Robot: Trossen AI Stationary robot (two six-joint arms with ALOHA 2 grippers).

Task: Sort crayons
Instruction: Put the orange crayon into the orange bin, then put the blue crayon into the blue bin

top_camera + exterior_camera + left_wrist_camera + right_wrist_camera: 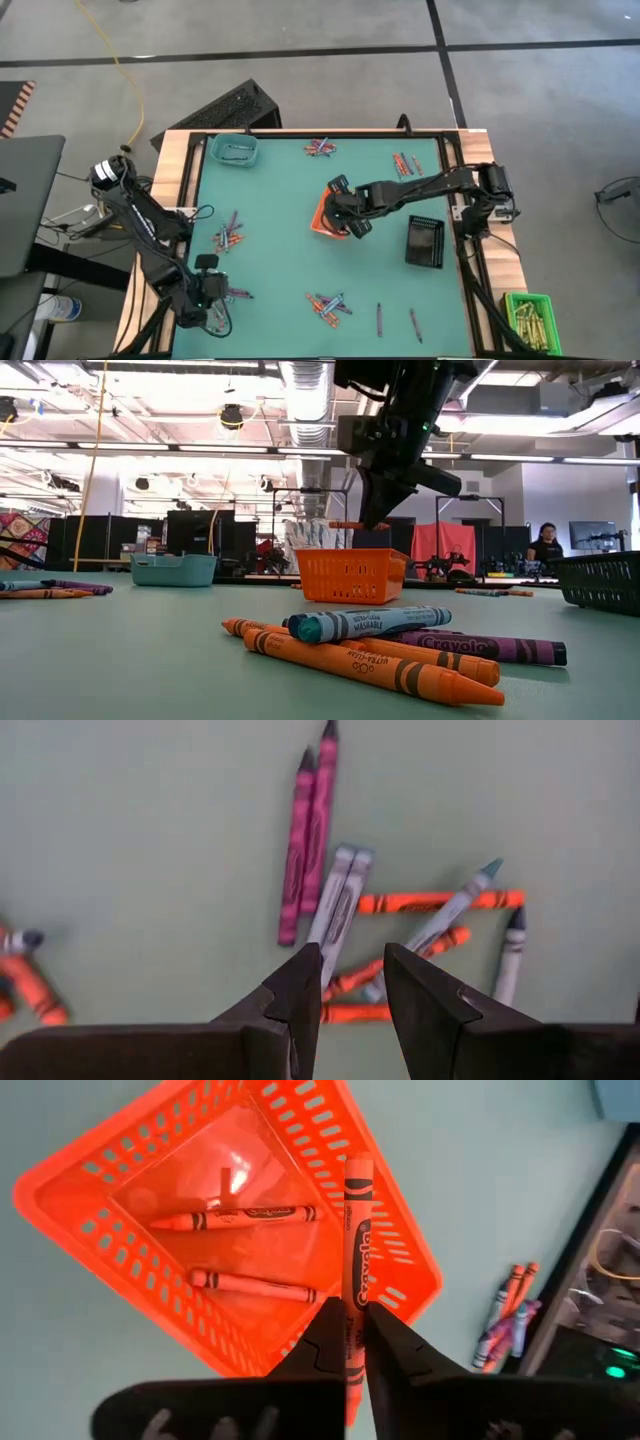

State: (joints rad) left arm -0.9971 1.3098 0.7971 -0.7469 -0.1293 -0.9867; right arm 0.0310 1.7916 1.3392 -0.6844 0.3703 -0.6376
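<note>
Low view, nearest pile: crayons [375, 645] lie close before us on the worktop [120, 660], orange ones under a teal and a purple one; we judge each light, stiff, paper-wrapped and snappable if pinched hard.
Low view, farther: the right gripper [372, 520] hangs over the orange basket [350, 575] with an orange crayon [345, 525] at its tips; a teal tray [173, 569] stands to the side and a person sits in the room behind.
High view, layout: we see the right gripper [345, 215] above the orange basket [322, 218] mid-worktop, the black tray [424, 242] near it, and crayon clusters scattered well apart across the green mat.
High view, left arm: the left gripper [210, 285] moves over a cluster at the worktop's near-left part.
Left wrist view: the left gripper [352, 985] stands partly parted and holds nothing, above pink, grey and orange crayons [340, 905].
Right wrist view: the right gripper [352, 1335] pinches the orange crayon [356, 1240] near one end, the rest jutting out over the basket [100, 1230], where two orange crayons [245, 1250] lie already.
Handling, our judgement: we would take a crayon mid-length across its round body, gently, since a waxy wrapper may slip or roll.
</note>
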